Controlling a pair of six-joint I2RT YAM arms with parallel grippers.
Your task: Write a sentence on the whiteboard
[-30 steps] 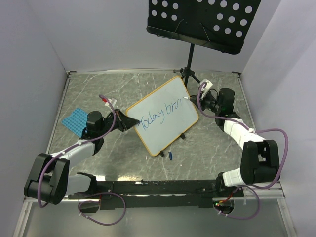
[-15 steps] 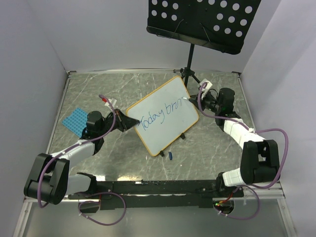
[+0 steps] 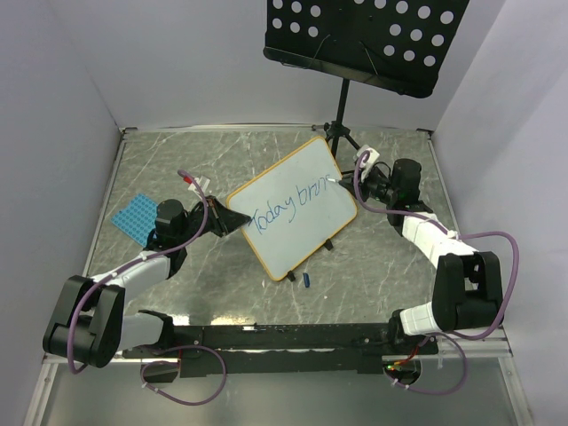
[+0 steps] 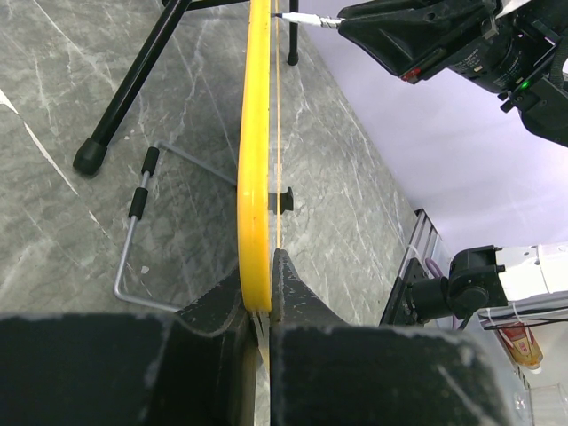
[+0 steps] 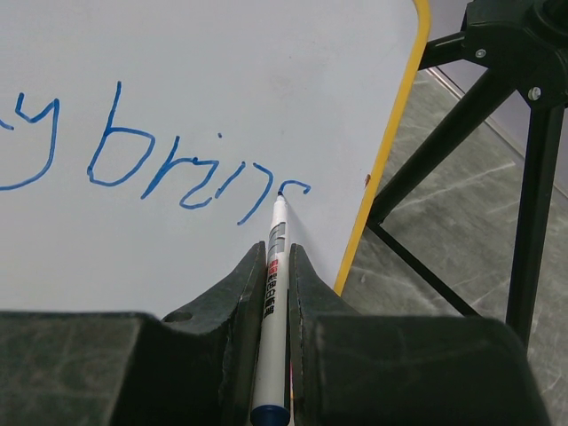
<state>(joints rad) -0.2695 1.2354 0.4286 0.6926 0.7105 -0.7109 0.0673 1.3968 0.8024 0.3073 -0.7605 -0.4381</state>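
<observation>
- Clamped shut on board [image 3: 306, 173] yellow edge with left gripper [image 4: 264, 266], board standing centre of table [image 3: 177, 160]
- Pinched tight in right gripper [image 5: 276, 250], a marker [image 5: 274, 275], tip touching board near its right edge
- Blue writing [image 3: 286, 209]: "Today brin"

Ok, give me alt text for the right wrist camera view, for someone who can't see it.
The right gripper, shut on a marker, presses its tip to the whiteboard at the end of blue handwriting reading "brin" plus an unfinished letter. The yellow frame runs down the right, with black stand legs on the grey marbled table beyond.
</observation>
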